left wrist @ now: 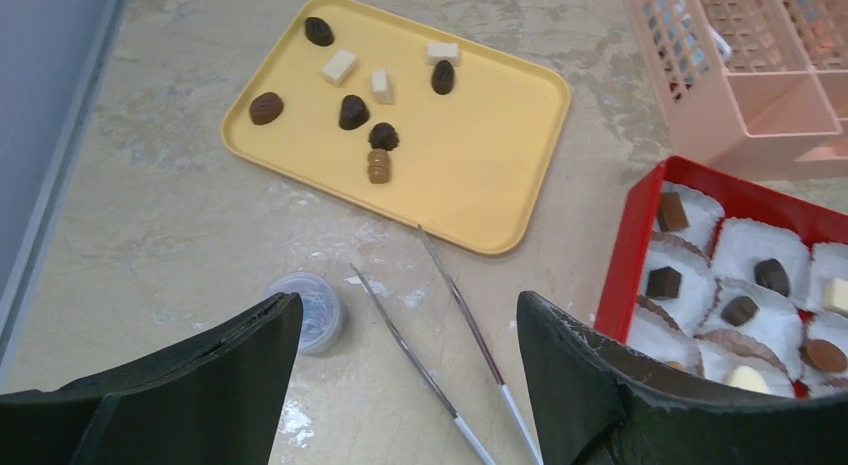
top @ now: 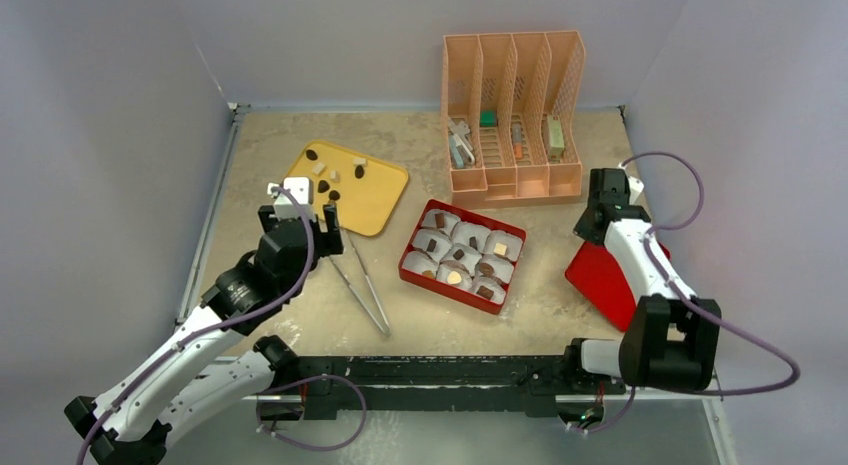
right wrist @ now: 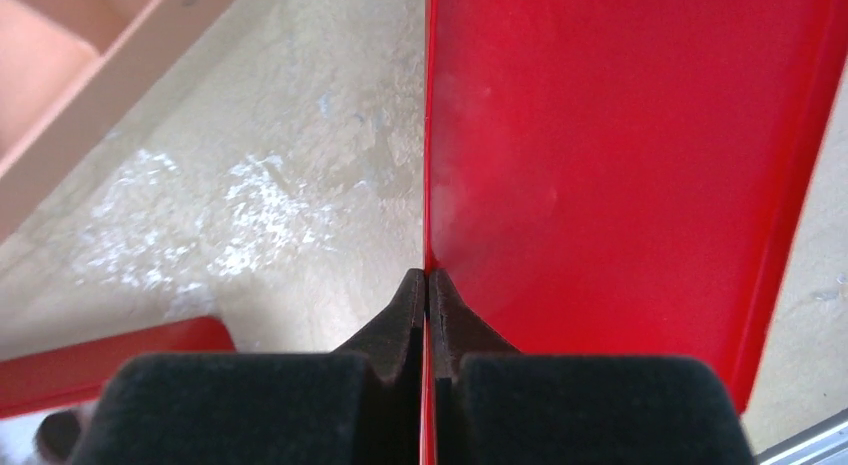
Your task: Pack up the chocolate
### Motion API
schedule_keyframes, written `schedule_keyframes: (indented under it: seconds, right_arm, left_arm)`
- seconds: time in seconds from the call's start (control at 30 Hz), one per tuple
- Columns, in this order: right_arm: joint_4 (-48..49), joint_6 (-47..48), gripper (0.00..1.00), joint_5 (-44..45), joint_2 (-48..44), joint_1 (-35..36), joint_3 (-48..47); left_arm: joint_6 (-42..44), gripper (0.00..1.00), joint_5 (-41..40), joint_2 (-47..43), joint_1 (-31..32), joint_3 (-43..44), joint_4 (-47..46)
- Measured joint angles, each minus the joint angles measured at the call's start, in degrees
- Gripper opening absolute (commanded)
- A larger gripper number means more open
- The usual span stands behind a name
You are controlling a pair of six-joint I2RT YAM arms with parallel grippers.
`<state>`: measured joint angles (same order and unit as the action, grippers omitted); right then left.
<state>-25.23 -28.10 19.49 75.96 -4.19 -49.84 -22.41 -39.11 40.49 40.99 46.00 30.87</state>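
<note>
left gripper (left wrist: 408, 310) wide open and empty over the tweezers (left wrist: 455, 302), right gripper (right wrist: 428, 281) pinched tight on the red box lid (right wrist: 620, 155) edge, loose chocolate (left wrist: 352, 112) sitting on the yellow tray (left wrist: 500, 185)

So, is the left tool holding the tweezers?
No, the left tool is open and empty, with the tweezers lying loose on the table.

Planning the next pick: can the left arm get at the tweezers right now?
Probably yes: the left claw is open, and the tweezers lie bare on the table just ahead, nothing across them.
</note>
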Motion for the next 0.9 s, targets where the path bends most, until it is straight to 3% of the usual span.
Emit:
schedule_keyframes:
  seconds: [0.23,0.5,0.7,0.9]
  right_arm:
    - [-6.0,1.6,0.0,-4.2,-7.6,0.0,-5.7]
    - [-10.8,2.2,0.0,-12.2,-12.0,2.2,-15.6]
    - [-13.8,4.6,0.0,-19.3,-12.1,9.1,-24.4]
    - [-15.1,6.8,0.0,-29.3,-12.4,15.0,-30.5]
  left_arm:
    - [5.8,0.72,14.1,-2.6,0.0,0.0,-4.3]
    - [18.3,0.71,31.0,-2.4,0.0,-0.9,-11.6]
    - [30.8,0.7,40.7,-1.3,0.0,-0.9,-18.0]
    - [45.9,0.58,48.4,3.6,0.0,1.1,-21.1]
